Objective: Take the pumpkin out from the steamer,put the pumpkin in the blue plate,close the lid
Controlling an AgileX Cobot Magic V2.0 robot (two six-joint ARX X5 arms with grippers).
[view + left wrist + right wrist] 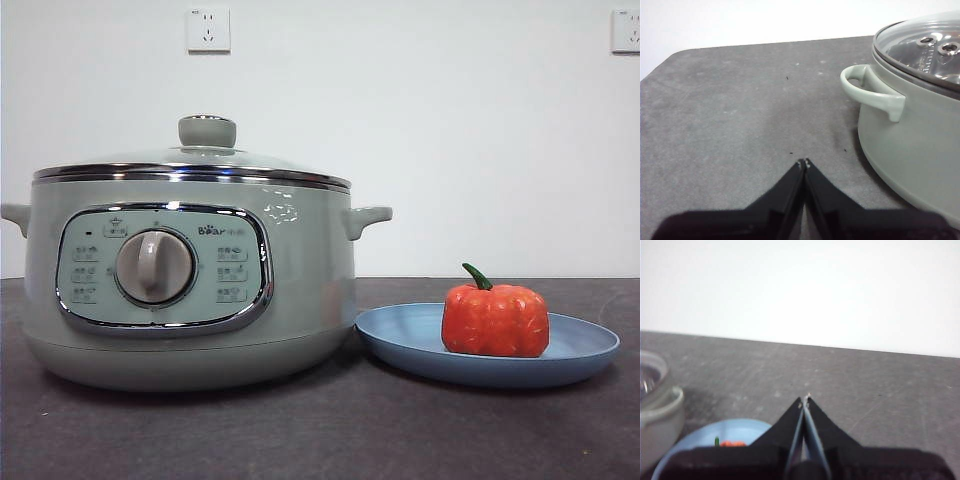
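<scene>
The orange-red pumpkin point(495, 319) with a green stem sits on the blue plate point(400, 345), right of the steamer point(190, 300). The glass lid point(200, 160) with its pale-green knob rests shut on the steamer. Neither arm shows in the front view. In the left wrist view my left gripper point(803, 162) is shut and empty above the table, beside the steamer's side handle point(870, 92), with the lid point(920, 47) in sight. In the right wrist view my right gripper point(805, 399) is shut and empty, with the plate point(705, 440) and a bit of the pumpkin point(732, 443) below it.
The dark grey table point(300, 430) runs in front of the steamer and plate. A white wall with two sockets point(208, 30) stands behind. The steamer's edge shows in the right wrist view point(657, 410).
</scene>
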